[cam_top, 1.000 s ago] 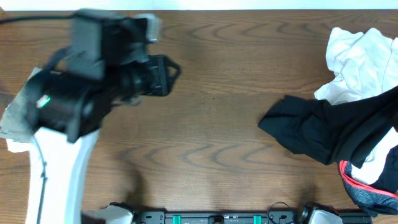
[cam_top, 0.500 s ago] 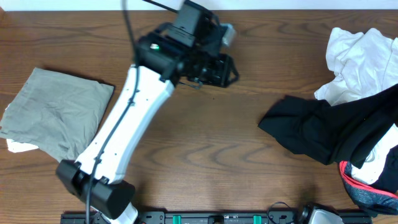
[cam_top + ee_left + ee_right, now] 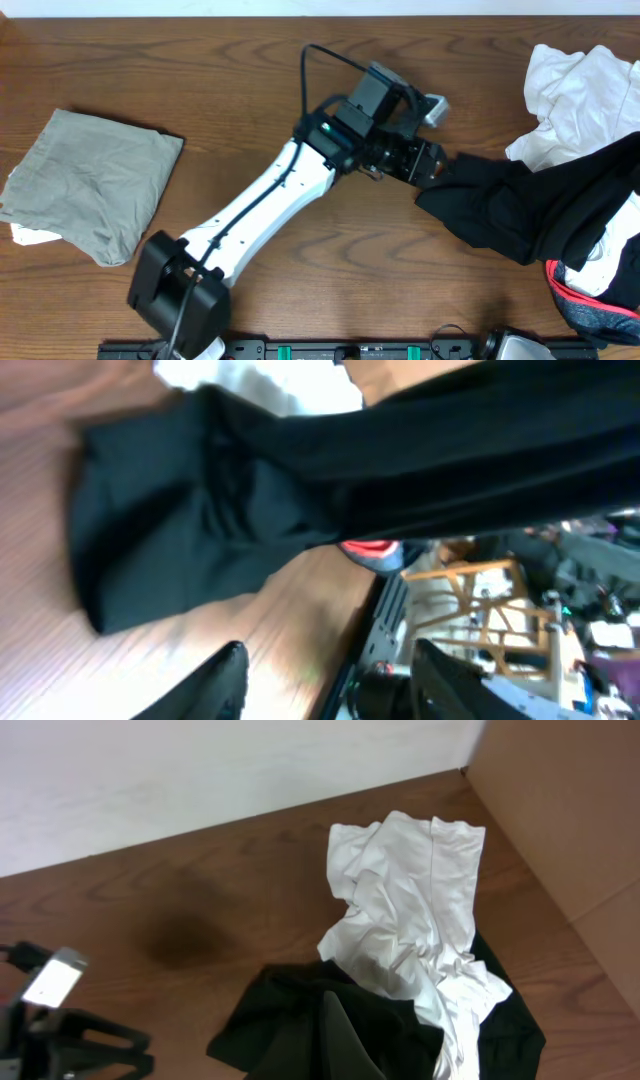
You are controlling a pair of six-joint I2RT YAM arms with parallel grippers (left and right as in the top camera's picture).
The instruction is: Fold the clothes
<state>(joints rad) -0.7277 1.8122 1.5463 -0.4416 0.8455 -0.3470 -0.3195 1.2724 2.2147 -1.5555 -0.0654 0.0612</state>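
The left arm (image 3: 270, 205) stretches in a long diagonal from its black shoulder block (image 3: 180, 300) at the near edge of the overhead view, up and to the right. Its white forearm ends in a black wrist (image 3: 365, 125). The left gripper (image 3: 428, 163) points rightward, its two fingers (image 3: 225, 680) spread wide apart in the wrist view. Of the right arm, only the base (image 3: 512, 347) shows.

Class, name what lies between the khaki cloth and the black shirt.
Overhead view: the left arm stretches over bare wood table between khaki cloth and black shirt.
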